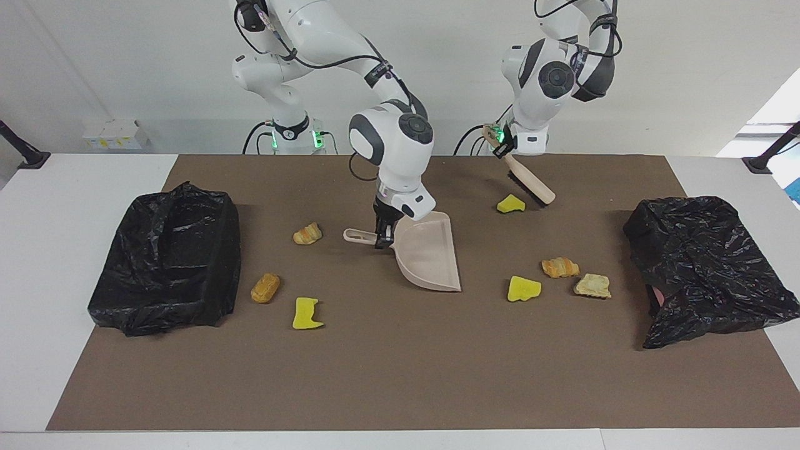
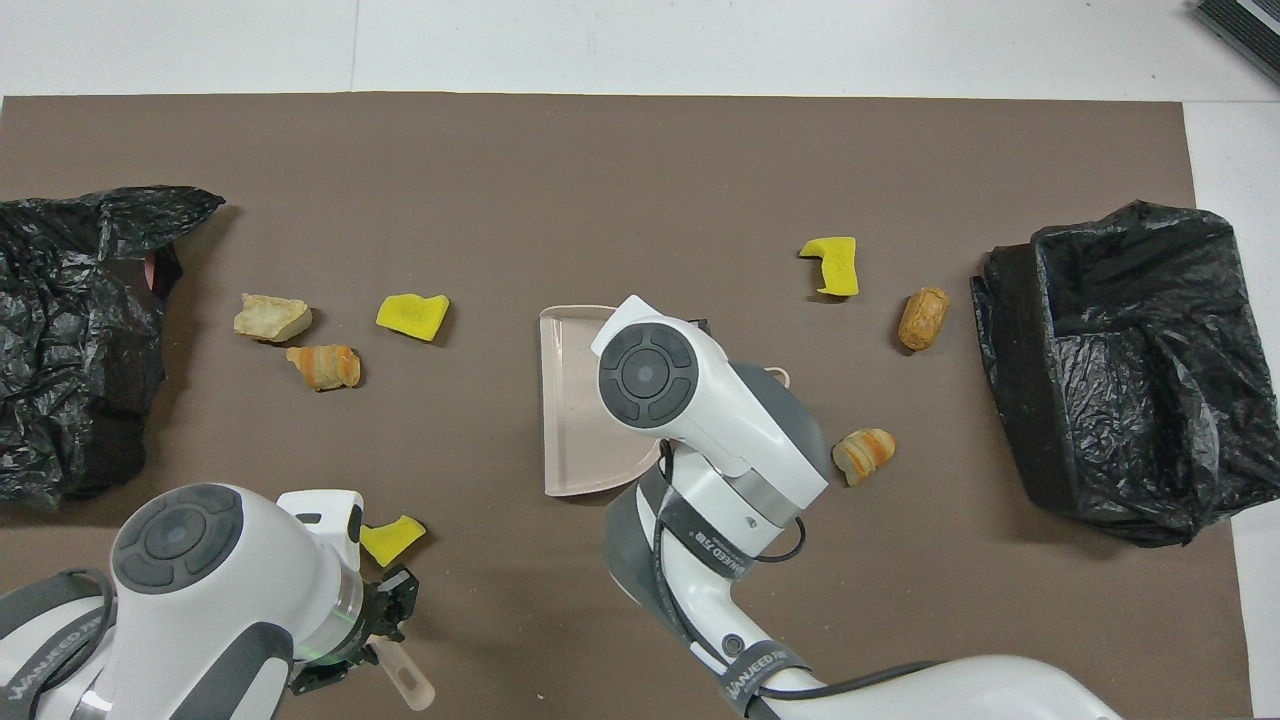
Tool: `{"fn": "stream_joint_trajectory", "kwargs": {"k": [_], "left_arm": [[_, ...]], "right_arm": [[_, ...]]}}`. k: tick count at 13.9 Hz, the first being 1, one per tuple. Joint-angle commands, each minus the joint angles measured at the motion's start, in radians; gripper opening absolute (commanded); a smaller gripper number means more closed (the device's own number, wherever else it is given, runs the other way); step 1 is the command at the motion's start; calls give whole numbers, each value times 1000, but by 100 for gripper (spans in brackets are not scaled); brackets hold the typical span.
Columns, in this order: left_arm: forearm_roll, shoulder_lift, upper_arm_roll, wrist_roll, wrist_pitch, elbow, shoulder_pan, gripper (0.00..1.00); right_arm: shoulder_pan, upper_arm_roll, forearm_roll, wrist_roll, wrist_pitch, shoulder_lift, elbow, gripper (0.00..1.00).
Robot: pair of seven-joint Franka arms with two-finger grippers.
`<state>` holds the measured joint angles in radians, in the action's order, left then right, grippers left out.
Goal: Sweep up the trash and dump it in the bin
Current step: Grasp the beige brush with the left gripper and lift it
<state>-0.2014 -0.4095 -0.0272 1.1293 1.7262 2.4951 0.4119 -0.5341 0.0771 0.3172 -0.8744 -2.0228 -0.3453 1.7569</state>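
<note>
My right gripper [image 1: 382, 239] is shut on the handle of the beige dustpan [image 1: 431, 255], whose pan [image 2: 573, 400] lies on the brown mat. My left gripper [image 1: 504, 149] is shut on the handle of a beige brush [image 1: 532, 184], held tilted in the air beside a yellow trash chunk [image 1: 510, 204]. Other trash lies scattered on the mat: a croissant piece [image 1: 307, 233], a brown roll [image 1: 265, 287] and a yellow chunk [image 1: 306, 313] toward the right arm's end. Another yellow chunk [image 1: 524, 289], a croissant piece [image 1: 560, 267] and a toast bit [image 1: 592, 285] lie toward the left arm's end.
An open bin lined with a black bag [image 1: 169, 256] stands at the right arm's end of the mat. A crumpled black bag [image 1: 706, 269] lies at the left arm's end. White table shows around the brown mat [image 1: 400, 375].
</note>
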Motion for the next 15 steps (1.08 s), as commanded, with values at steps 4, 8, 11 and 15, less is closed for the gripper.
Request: {"fn": "stream_joint_trajectory", "kwargs": {"k": [4,8,11,15], "left_arm": [[-65,-29,-3,141,129,113,108,0],[-82,15,1,52,220,113,136,0],[-81,58,1,-92,310,88,127,0],[-81,127,4,-287,337,13,117,0]], "right_arm": [[6,4,57,-35,-46,38,58,0],[5,4,68,-41,-102,40,104,0],[5,4,71,-41,-100,40,102,0],[6,4,71,-41,-100,39,102,0]]}}
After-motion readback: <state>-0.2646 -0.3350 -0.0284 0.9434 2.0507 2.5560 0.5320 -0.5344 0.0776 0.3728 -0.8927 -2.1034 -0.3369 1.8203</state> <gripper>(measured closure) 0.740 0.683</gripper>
